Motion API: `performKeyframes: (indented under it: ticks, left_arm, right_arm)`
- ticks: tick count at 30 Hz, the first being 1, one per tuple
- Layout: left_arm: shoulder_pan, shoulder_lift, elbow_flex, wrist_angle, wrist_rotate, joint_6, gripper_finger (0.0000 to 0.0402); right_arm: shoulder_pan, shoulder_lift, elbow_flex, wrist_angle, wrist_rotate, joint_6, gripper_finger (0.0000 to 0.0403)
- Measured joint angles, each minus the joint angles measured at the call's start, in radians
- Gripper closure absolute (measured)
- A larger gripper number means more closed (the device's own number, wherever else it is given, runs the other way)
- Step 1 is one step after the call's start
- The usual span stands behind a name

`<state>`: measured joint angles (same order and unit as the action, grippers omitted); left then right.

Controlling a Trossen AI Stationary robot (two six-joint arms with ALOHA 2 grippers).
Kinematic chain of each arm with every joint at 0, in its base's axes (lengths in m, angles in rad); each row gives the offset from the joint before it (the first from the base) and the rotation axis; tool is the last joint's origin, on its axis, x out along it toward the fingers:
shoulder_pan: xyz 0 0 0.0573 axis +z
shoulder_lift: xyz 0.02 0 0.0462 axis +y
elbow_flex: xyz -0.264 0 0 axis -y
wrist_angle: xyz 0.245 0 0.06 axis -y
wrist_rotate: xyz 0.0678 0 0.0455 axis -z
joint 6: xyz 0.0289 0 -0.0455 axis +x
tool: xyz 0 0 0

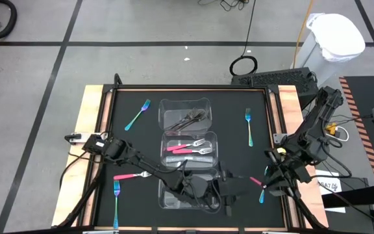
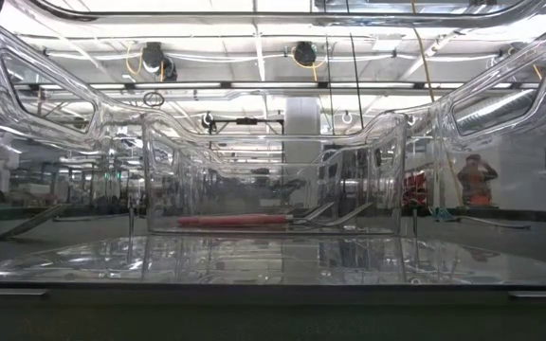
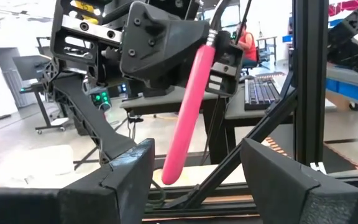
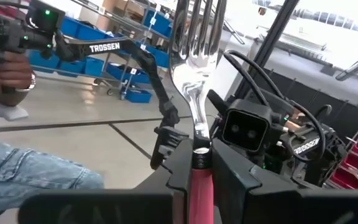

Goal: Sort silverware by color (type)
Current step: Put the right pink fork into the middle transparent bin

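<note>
My right gripper (image 4: 197, 152), just inside the table's right edge (image 1: 267, 177), is shut on a pink-handled fork (image 3: 188, 106) with silver tines (image 4: 197, 37). My left gripper (image 3: 194, 155) reaches across the near container to face it (image 1: 239, 187). It is open, and the fork's handle end (image 3: 169, 177) lies between its fingers, close to one. Dark grey forks (image 1: 190, 118) lie in the far clear container and pink forks (image 1: 190, 148) in the middle one. Loose on the mat lie teal forks (image 1: 137, 115), (image 1: 249, 127), (image 1: 116, 201) and a pink fork (image 1: 132, 175). My right gripper pinches the fork between its two fingers at the top of the pink handle (image 4: 194, 163), where the metal neck begins. The fork crosses the fingers, tines up. Its handle (image 3: 191, 93) slants down toward my left gripper, clear of the table. Whether my left gripper's finger (image 3: 135, 168) touches the handle end, I cannot tell.
The near clear container (image 1: 174, 195) lies partly under my left arm. Another teal fork (image 1: 262, 194) lies below my right gripper. A person's hand (image 4: 5, 68) and leg show beyond the table. A white bin (image 1: 336, 39) stands past the far right corner.
</note>
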<state>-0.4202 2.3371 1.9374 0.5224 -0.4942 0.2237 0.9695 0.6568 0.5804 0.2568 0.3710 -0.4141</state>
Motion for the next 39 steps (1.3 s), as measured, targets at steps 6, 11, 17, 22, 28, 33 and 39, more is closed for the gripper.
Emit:
performKeyframes:
  ticks: [6,11,17,22,28,33,39]
  left_arm:
    - [0.0,0.0,0.0,-0.02,0.012,-0.007,0.0162]
    - [0.006,0.0,0.0,-0.066,0.086,-0.028,0.0162]
    - [0.036,0.0,0.0,-0.091,0.229,-0.091,0.0162]
    - [0.047,0.02,0.002,-0.061,0.31,-0.11,0.0162]
    - [0.048,0.056,0.001,0.017,0.285,-0.033,0.0162]
    - [0.048,0.058,0.001,0.017,0.253,-0.033,0.0162]
    - [0.059,0.059,0.001,0.018,0.247,-0.034,0.0162]
  right_arm:
    - [0.0,0.021,0.0,0.008,-0.006,-0.021,0.0367]
    - [0.0,0.035,0.0,-0.026,-0.177,-0.067,0.0367]
    - [0.0,0.044,0.0,-0.029,-0.426,-0.107,0.0367]
    - [-0.001,0.045,0.0,-0.029,-0.425,-0.125,0.0367]
    - [-0.01,0.045,0.001,-0.029,-0.377,-0.129,0.0367]
    - [-0.011,0.046,0.001,-0.043,-0.322,-0.128,0.0367]
    - [-0.011,0.047,0.001,-0.048,-0.32,-0.13,0.0367]
